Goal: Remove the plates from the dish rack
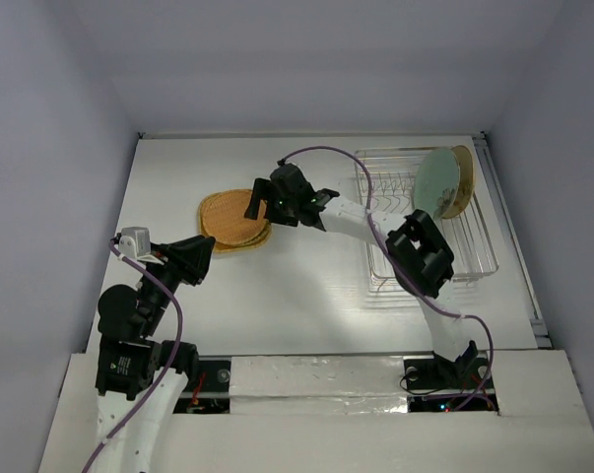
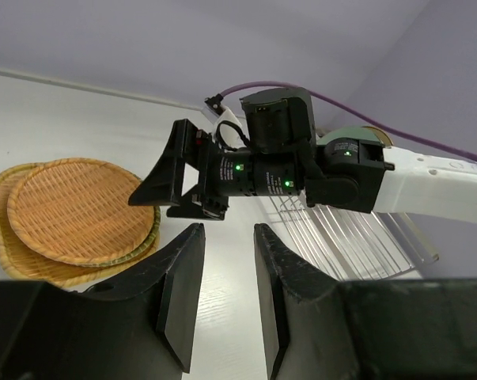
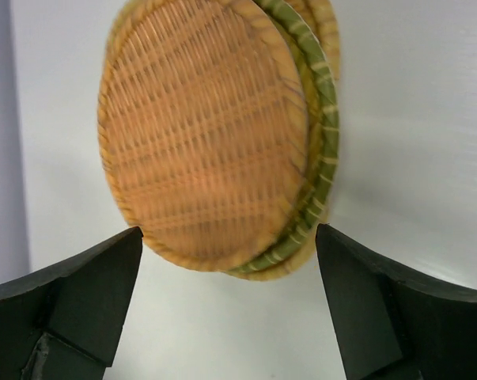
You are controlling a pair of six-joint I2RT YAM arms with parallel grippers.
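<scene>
PLATES HALF OUT OF RACK: Three woven plates lie stacked flat on the white tabletop, left of centre. A round orange-yellow ribbed plate is on top. A second round plate w/ a green-tinged rim sits just under it, slightly offset. A rounded-square plate is at the bottom. Well apart to the right sits the silver wire dish rack, rectangular, w/ grid base and upright tines. Two plates stand on edge at its far end, close together: a pale green plate in front and a beige plate behind (print not legible from overhead).
</scene>
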